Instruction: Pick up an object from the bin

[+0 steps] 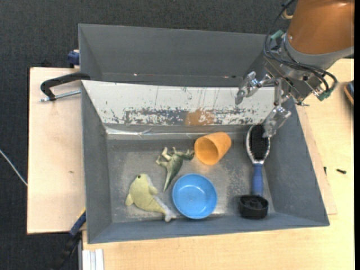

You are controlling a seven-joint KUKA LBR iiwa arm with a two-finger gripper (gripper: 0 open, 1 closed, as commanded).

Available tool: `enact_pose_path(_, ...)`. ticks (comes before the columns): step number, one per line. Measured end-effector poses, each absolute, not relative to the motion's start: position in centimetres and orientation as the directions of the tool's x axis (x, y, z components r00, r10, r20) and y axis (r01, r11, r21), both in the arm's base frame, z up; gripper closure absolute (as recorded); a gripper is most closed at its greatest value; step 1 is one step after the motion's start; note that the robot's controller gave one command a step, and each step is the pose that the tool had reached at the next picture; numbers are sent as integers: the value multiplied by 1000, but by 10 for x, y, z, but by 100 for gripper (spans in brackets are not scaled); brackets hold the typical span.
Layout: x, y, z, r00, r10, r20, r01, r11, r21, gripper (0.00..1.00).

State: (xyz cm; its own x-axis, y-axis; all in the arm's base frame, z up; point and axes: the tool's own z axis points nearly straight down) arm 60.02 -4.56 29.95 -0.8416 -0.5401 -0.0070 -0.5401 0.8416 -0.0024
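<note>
A grey metal bin (95,151) stands on a pale wooden tabletop (50,151). My hand (262,104) hangs over its back right corner, fingers spread wide and nothing between them. Just below lies a black-bristled brush with a blue handle (257,156). I think it is best to descend straight with my fingers across its narrow neck, clear of the wall. An orange plastic cup (212,148) lies near it on its side.

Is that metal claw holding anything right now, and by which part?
Nothing. The gripper hangs open and empty over the head of the black-bristled, blue-handled brush.
</note>
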Motion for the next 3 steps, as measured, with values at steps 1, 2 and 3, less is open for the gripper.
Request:
enact_pose_path(1,579,-9,190,-848,-530,4,-530,848,6,0)
enact_pose_path(2,519,-50,78,-885,-465,6,-465,885,4,0)
enact_pose_path(3,551,-98,74,-734,-679,-6,-679,734,6,0)
